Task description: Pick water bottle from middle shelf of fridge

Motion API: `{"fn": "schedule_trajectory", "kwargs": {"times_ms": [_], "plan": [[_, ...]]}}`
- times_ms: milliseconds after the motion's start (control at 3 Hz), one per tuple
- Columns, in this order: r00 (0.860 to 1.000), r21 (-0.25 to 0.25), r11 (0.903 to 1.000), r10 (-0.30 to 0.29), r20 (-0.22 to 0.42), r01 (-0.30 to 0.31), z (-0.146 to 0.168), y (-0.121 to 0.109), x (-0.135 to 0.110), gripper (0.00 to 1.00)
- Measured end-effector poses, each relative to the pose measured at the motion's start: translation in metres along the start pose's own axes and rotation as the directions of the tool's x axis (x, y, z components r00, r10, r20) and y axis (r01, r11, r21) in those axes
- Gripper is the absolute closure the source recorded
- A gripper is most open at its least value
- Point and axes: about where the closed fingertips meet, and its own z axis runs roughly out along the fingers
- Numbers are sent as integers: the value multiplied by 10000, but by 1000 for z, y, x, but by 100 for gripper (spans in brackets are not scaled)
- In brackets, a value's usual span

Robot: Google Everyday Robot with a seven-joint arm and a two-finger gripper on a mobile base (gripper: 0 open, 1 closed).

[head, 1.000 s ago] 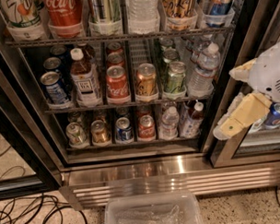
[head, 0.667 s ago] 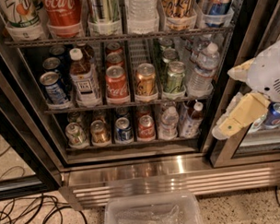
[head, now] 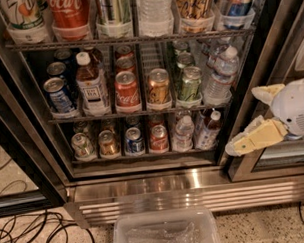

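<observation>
Big black-framed drinks fridge (head: 144, 188) with wire racks and a ribbed steel base: same position as a second ago, nothing on the racks disturbed. Thin metal wire middle shelf (head: 141, 114): its row of cans and two white-capped bottles is unchanged.

Only change is the white and cream two-finger gripper (head: 242, 121). It has sunk a little and crept slightly toward the shelf's right end. It is still outside the fridge, off that end, in front of the dark door frame, with its lower finger tip hanging below shelf level. Fingers are spread, nothing between them.

Judgement: still the approach step, no contact. The gripper needs to come back up to above shelf level and go in leftward past the frame.

Clear ribbed plastic water bottle (head: 219, 81) with white cap: stands at the right end of the middle shelf, in the front row, base on the wire. Long axis is vertical, cap pointing up toward the rack above. Green soda can (head: 189, 83) sits just beside it toward the shelf's middle, so a side grasp has little room there.
</observation>
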Motion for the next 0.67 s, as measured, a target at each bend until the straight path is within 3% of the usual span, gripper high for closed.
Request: {"fn": "schedule_trajectory", "kwargs": {"times_ms": [333, 667], "plan": [[9834, 659, 9973, 210, 1801, -334, 9, -13, -1, 0], [9705, 858, 9954, 199, 2401, -417, 3, -16, -14, 0]]}}
